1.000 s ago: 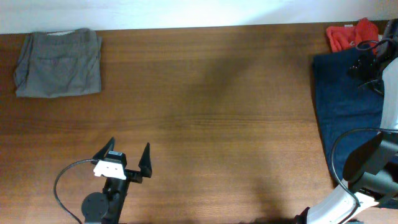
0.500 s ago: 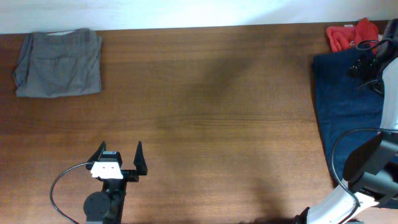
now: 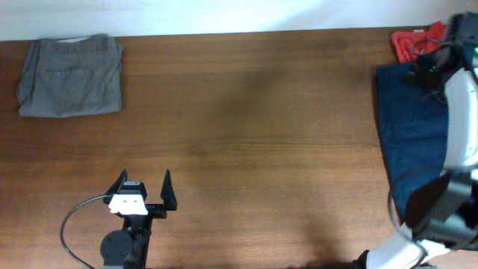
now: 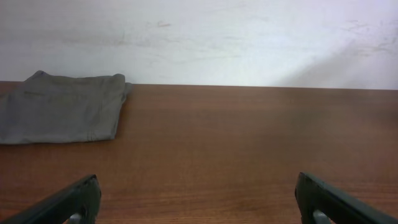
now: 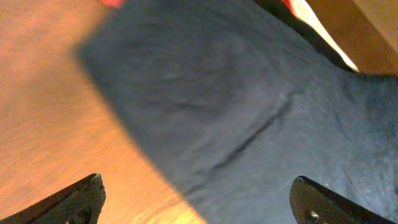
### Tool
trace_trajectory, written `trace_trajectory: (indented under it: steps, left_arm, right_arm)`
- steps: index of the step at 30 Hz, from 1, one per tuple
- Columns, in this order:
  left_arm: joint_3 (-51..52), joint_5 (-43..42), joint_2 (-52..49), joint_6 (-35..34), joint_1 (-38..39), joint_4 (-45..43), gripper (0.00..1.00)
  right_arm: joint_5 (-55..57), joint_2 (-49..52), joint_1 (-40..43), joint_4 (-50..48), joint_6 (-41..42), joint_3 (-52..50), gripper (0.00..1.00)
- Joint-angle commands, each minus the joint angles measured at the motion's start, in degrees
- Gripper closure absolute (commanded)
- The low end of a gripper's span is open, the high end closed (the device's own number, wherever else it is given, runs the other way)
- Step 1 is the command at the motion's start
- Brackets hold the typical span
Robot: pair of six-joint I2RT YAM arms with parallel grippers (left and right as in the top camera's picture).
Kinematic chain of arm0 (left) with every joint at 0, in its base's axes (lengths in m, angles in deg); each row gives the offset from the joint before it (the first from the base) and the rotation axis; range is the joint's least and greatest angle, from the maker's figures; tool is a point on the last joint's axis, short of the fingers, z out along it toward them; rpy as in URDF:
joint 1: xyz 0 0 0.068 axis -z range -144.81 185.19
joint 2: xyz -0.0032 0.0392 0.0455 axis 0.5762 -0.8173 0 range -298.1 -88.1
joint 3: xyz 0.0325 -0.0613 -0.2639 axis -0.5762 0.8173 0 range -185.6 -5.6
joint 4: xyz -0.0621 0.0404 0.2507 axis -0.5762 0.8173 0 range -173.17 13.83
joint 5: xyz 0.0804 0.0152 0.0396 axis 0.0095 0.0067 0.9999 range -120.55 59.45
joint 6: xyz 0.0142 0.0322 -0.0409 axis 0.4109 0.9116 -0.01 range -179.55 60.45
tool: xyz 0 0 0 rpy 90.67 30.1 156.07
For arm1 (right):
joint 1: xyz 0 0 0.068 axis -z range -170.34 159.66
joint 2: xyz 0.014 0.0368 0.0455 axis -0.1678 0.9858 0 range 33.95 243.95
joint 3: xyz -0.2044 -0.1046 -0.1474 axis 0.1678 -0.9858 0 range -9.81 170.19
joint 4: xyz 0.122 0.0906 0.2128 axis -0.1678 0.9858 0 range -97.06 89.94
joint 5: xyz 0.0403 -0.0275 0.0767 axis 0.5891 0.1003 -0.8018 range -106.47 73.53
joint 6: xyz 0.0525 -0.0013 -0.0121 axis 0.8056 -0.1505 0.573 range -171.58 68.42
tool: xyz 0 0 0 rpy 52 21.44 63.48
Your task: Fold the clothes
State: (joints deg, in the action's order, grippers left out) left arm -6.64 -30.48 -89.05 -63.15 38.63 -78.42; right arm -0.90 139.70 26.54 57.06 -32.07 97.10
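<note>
The grey-taupe shorts (image 3: 71,76) lie folded at the table's far left corner; they also show in the left wrist view (image 4: 62,116). Navy blue shorts (image 3: 411,127) lie spread at the right edge and fill the right wrist view (image 5: 249,118). A red garment (image 3: 415,42) lies behind them at the far right corner. My left gripper (image 3: 142,187) is open and empty near the front edge, far from the grey shorts. My right gripper (image 3: 426,71) hovers over the navy shorts' far edge; its fingers (image 5: 199,199) are open and hold nothing.
The brown wooden table (image 3: 254,142) stretches between the two piles. A white wall (image 4: 205,37) runs behind its far edge. A black cable (image 3: 75,224) loops beside the left arm's base.
My left gripper shifted slightly left, then stayed put. My right arm swung left and a little toward the far side, over the navy shorts' far edge.
</note>
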Motion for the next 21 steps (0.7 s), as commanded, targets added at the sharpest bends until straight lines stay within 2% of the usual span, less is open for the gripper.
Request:
trace_trajectory:
  steps: [1, 8, 14, 16, 17, 21]
  left_arm:
    - [0.5, 0.6, 0.7, 0.7, 0.3, 0.0, 0.01]
    - [0.5, 0.6, 0.7, 0.7, 0.3, 0.0, 0.01]
    - [0.5, 0.6, 0.7, 0.7, 0.3, 0.0, 0.00]
    - [0.5, 0.6, 0.7, 0.7, 0.3, 0.0, 0.01]
    - [0.5, 0.6, 0.7, 0.7, 0.3, 0.0, 0.01]
    - [0.5, 0.6, 0.7, 0.7, 0.3, 0.0, 0.01]
  right_arm:
    - [0.5, -12.0, -8.0, 0.0, 0.5, 0.9, 0.02]
    - [0.5, -32.3, -34.2, 0.0, 0.5, 0.9, 0.02]
    - [1.2, -45.4, -33.4, 0.1, 0.4, -2.5, 0.02]
    - [0.9, -50.9, -32.4, 0.0, 0.4, -8.6, 0.02]
    - [0.9, -56.2, -31.4, -1.2, 0.4, -16.0, 0.01]
    - [-2.7, -73.1, -28.4, -16.9, 0.4, -42.5, 0.02]
